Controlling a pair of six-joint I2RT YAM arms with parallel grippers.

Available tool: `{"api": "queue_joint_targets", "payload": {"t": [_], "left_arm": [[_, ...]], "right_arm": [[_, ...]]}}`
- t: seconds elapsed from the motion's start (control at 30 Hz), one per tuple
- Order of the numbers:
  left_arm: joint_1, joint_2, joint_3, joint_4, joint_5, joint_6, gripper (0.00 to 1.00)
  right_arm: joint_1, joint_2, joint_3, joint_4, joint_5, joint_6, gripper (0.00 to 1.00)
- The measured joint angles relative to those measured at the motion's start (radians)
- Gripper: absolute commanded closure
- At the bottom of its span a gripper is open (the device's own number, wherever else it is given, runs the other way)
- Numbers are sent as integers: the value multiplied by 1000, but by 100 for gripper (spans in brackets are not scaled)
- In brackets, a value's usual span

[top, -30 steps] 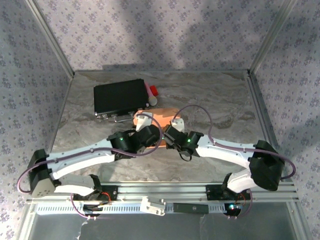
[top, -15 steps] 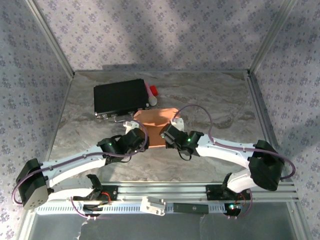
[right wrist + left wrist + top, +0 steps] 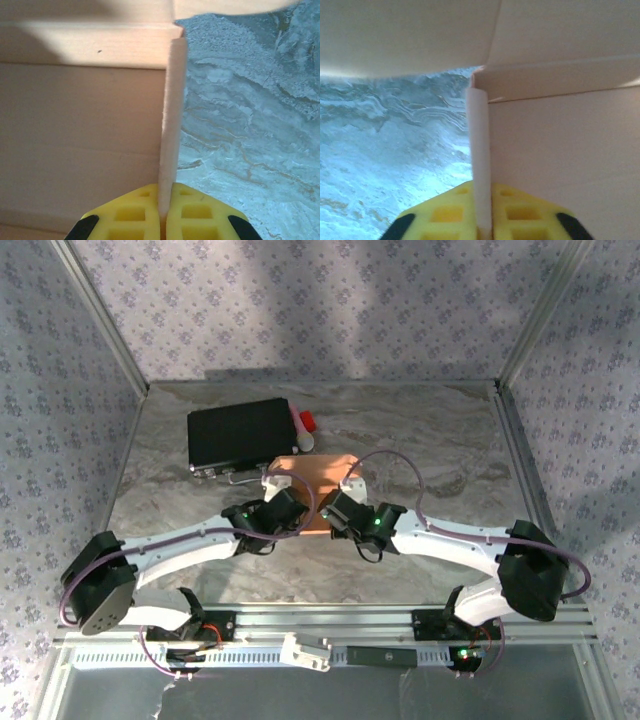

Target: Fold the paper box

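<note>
The salmon-orange paper box (image 3: 316, 478) lies on the marble table between the two wrists, just in front of the black case. My left gripper (image 3: 277, 483) is at its left edge. In the left wrist view its yellow jaws are shut on a thin upright wall of the paper box (image 3: 479, 165), with the box panel (image 3: 565, 155) to the right. My right gripper (image 3: 347, 487) is at the box's right edge. Its yellow jaws are likewise shut on an upright side wall of the paper box (image 3: 171, 125), with the panel (image 3: 80, 135) to the left.
A black flat case (image 3: 242, 434) lies behind the box at the back left, with a red-and-white object (image 3: 303, 427) beside its right end. Metal frame rails border the marble table (image 3: 430, 440). Bare tabletop extends to the right and front.
The left arm drew back, then came forward again to the box's left edge and its jaws shut on the side wall. The right gripper stayed shut on its wall.
</note>
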Motion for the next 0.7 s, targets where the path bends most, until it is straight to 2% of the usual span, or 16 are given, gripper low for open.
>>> {"api": "queue_joint_targets", "payload": {"t": [0.13,0.3,0.37,0.4,0.43,0.7], "left_arm": [[-40,60,82,-74,-87,-8,100],[-52,94,159,-125,-135,-15,100],[-55,92,163,-128,-140,-16,70],[-56,92,164,-129,-155,-15,59],[-58,92,166,-134,-172,-18,54],[-100,52,214,-206,-198,1,49]], "right_arm": [[0,-1,-1,-13,8,2,100],[-6,-17,-8,-13,27,7,100],[-7,-23,-8,-14,31,7,100],[-7,-23,-8,-18,28,6,100],[-5,-23,-8,-25,25,2,100],[8,-20,-8,-39,18,-2,100]]}}
